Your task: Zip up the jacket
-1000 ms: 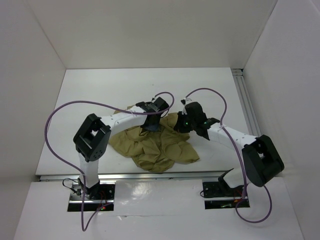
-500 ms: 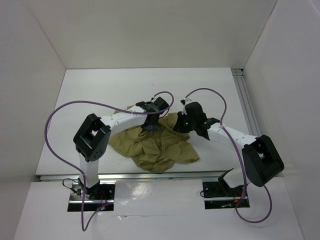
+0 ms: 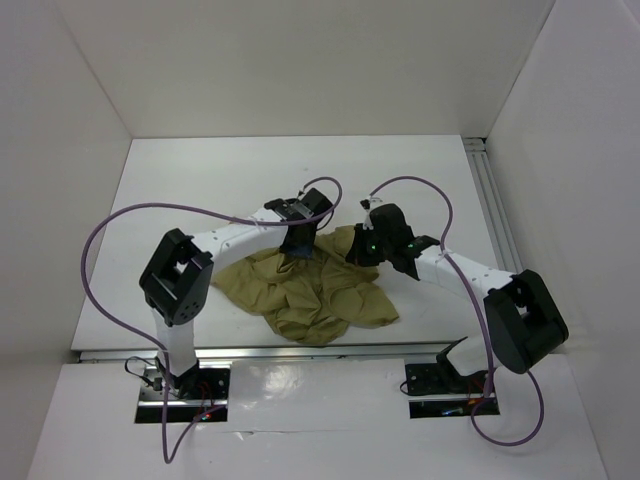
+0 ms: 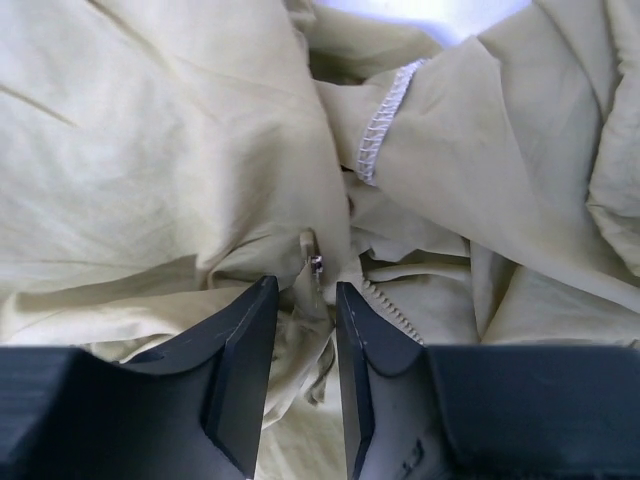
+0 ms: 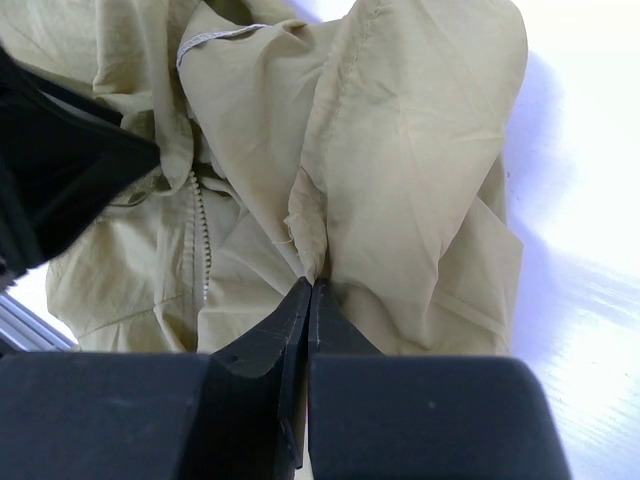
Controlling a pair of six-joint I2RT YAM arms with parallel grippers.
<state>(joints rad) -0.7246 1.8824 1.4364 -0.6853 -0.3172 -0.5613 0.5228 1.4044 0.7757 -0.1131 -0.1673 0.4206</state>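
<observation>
The olive-tan jacket (image 3: 320,295) lies crumpled on the white table between the two arms. My left gripper (image 3: 298,248) points down onto its upper middle. In the left wrist view its jaws (image 4: 306,290) stand a little apart, with the small metal zipper pull (image 4: 316,266) and a cloth fold between the tips. A row of zipper teeth (image 4: 390,305) runs off to the right. My right gripper (image 3: 352,252) is at the jacket's upper right. In the right wrist view it (image 5: 310,284) is shut on a pinched fold of the jacket (image 5: 400,170), with zipper teeth (image 5: 203,240) to its left.
White walls enclose the table on the left, back and right. An aluminium rail (image 3: 495,210) runs along the right edge. Purple cables (image 3: 200,210) arc over both arms. The left gripper's dark body (image 5: 60,170) shows at the left of the right wrist view.
The left arm's elbow has swung left and its gripper has shifted slightly toward the back. The right arm and the jacket's outline look unchanged.
</observation>
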